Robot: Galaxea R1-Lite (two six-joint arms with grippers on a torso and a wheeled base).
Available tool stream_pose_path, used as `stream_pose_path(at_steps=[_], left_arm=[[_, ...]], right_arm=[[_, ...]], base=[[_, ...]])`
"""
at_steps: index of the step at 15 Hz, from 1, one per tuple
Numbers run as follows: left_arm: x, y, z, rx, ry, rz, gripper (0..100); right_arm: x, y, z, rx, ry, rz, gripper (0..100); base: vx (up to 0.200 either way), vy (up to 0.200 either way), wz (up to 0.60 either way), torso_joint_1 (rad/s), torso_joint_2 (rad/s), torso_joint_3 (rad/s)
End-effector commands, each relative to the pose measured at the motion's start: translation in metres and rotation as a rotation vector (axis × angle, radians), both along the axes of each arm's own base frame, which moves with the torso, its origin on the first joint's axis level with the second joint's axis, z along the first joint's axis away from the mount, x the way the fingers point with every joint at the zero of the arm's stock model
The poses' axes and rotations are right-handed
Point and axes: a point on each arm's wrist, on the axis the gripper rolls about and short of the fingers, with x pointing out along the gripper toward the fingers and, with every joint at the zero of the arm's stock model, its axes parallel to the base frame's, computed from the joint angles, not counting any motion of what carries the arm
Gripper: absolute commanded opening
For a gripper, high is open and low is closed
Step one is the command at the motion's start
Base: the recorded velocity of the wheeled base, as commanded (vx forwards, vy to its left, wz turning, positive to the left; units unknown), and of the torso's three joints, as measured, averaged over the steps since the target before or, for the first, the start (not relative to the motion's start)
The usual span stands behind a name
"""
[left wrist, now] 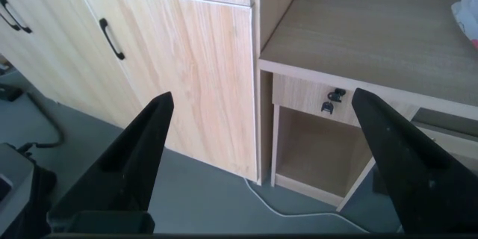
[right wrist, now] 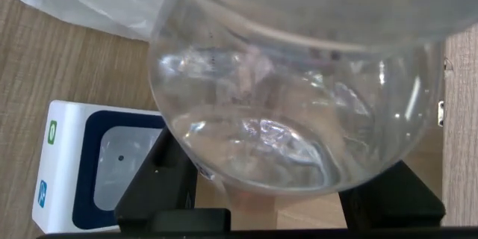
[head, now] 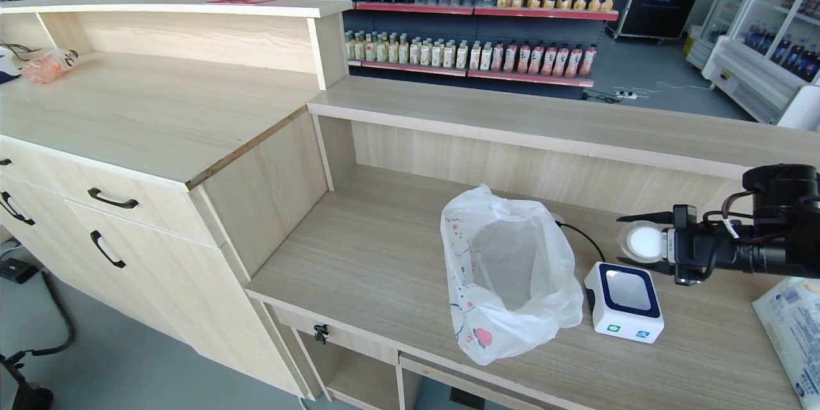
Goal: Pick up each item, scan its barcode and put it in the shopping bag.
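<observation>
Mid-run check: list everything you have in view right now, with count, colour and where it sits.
shopping bag: one, translucent white with small prints, standing open on the lower counter.
scanner: one, white with a dark blue window frame, on the lower counter just right of the bag.
clear container: one, transparent with a white end, held above the counter behind the scanner.
packet: one, white and blue, at the lower counter's right edge.
pink bottle: one, lying on the upper counter, far left.
shelved bottles: many, mixed colours, on red shelves behind the counters.
right gripper: black, shut on the clear container.
left gripper: black, open, low in front of the cabinet doors.
</observation>
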Motion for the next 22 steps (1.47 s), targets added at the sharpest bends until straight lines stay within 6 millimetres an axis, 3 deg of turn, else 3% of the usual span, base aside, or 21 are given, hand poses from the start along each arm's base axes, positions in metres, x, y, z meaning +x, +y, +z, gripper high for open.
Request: stream_pose_path(at_steps=[1, 12, 22], left_arm=[[0.0, 0.0, 0.0, 0.0, 0.0, 0.001, 100], [0.0, 0.0, 0.0, 0.0, 0.0, 0.001, 100], [0.0, 0.0, 0.0, 0.0, 0.0, 0.002, 100]], right_arm=[[0.002, 0.0, -0.005, 0.006, 0.013, 0.008, 0], [0.015, 0.004, -0.018, 0.019, 0.035, 0.039, 0], [0.016, 0.004, -0.015, 0.023, 0.036, 0.033, 0]], base=[[0.0, 0.0, 0.0, 0.0, 0.0, 0.0], [0.0, 0.0, 0.0, 0.0, 0.0, 0.0], [0.0, 0.0, 0.0, 0.0, 0.0, 0.0]])
